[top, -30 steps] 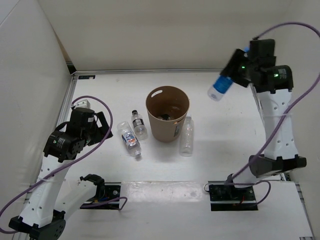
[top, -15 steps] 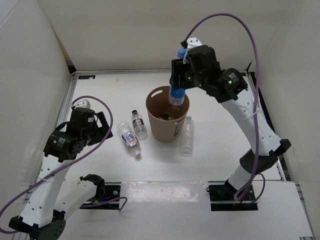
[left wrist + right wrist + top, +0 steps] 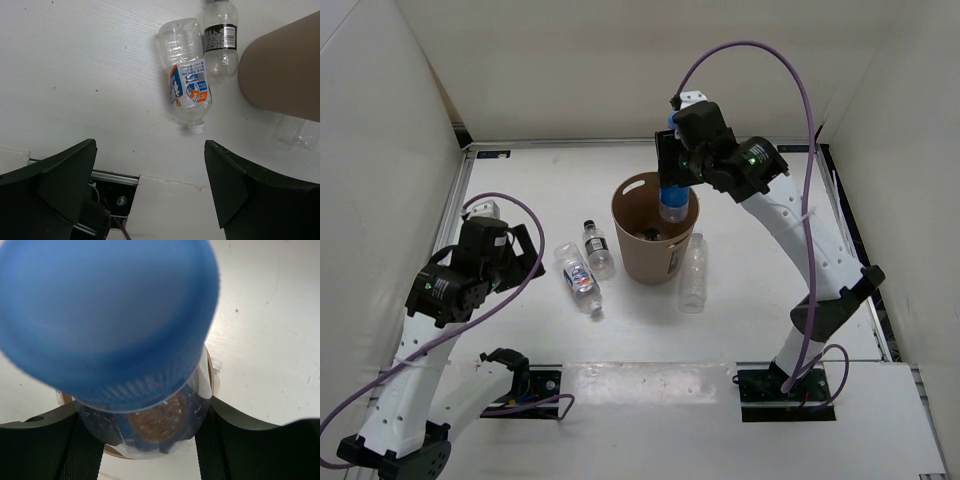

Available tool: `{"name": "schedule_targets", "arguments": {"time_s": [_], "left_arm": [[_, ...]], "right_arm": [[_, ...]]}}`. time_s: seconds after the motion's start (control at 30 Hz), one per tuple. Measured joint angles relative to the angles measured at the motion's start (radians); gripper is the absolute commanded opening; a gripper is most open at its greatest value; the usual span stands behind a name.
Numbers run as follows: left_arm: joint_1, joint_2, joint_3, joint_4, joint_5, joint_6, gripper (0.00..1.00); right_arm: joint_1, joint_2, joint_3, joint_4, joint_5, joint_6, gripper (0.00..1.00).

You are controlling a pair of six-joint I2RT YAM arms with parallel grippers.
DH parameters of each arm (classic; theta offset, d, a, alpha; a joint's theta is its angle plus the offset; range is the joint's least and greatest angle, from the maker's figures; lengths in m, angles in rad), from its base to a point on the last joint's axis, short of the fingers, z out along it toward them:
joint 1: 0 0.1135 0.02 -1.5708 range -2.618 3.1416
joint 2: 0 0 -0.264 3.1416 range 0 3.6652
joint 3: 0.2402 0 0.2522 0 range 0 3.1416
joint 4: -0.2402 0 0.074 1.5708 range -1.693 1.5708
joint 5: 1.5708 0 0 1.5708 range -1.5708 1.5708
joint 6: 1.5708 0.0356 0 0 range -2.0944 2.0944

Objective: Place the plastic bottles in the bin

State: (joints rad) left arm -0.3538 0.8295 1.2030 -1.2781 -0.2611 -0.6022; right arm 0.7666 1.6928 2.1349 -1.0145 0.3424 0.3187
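A round bin (image 3: 650,262) of tan, cardboard-like material, with an oval handle cutout near its rim, was seen standing upright on the white, faintly scuffed tabletop (image 3: 520,180). Directly above its open mouth, a small clear plastic bottle with a ribbed blue cap and blue label (image 3: 672,195) was held upright by the just over half-open jaws of the right arm (image 3: 765,185). Its long axis was vertical, cap uppermost. Whether its base had passed below the rim could not be told. Three other clear bottles lay on their sides. The black-capped bottle (image 3: 598,250) was found just left of the bin, its cap pointing far. Beside it, further left, lay the white-labelled bottle (image 3: 578,278), its ridged base pointing far and its cap near and slightly right. The plain unlabelled bottle (image 3: 693,272) rested against the bin's right side, its long axis running near to far. The jaws of the left arm (image 3: 460,285) were spread wide with nothing between them, above the tabletop left of the lying bottles.
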Motion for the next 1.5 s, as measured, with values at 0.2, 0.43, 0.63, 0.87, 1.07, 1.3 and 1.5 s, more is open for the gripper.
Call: {"name": "schedule_targets", "arguments": {"time_s": [0.2,0.43,0.63,0.87,1.07,1.3,1.5], "left_arm": [[0.000,-0.004,-0.005,0.000,0.000,0.000,1.00],[-0.001,-0.007,-0.016,0.004,-0.001,0.000,1.00],[-0.002,-0.014,-0.017,0.006,-0.001,0.000,1.00],[-0.002,-0.016,-0.017,0.006,-0.001,0.000,1.00],[-0.002,-0.016,-0.019,0.006,-0.001,0.000,1.00],[-0.002,-0.016,-0.020,0.006,-0.002,0.000,1.00],[-0.002,-0.015,-0.029,0.007,-0.003,0.000,1.00]], "right_arm": [[-0.029,0.021,-0.034,-0.037,0.011,0.066,0.54],[-0.080,0.015,-0.123,-0.037,-0.028,0.171,0.65],[-0.077,0.011,-0.135,-0.036,-0.029,0.214,0.68],[-0.071,-0.001,-0.113,-0.036,-0.009,0.225,0.68],[-0.074,-0.028,-0.107,-0.037,0.006,0.241,0.72],[-0.058,-0.051,-0.106,-0.038,0.080,0.255,0.84],[-0.051,-0.064,-0.102,-0.053,0.152,0.266,0.84]]}}
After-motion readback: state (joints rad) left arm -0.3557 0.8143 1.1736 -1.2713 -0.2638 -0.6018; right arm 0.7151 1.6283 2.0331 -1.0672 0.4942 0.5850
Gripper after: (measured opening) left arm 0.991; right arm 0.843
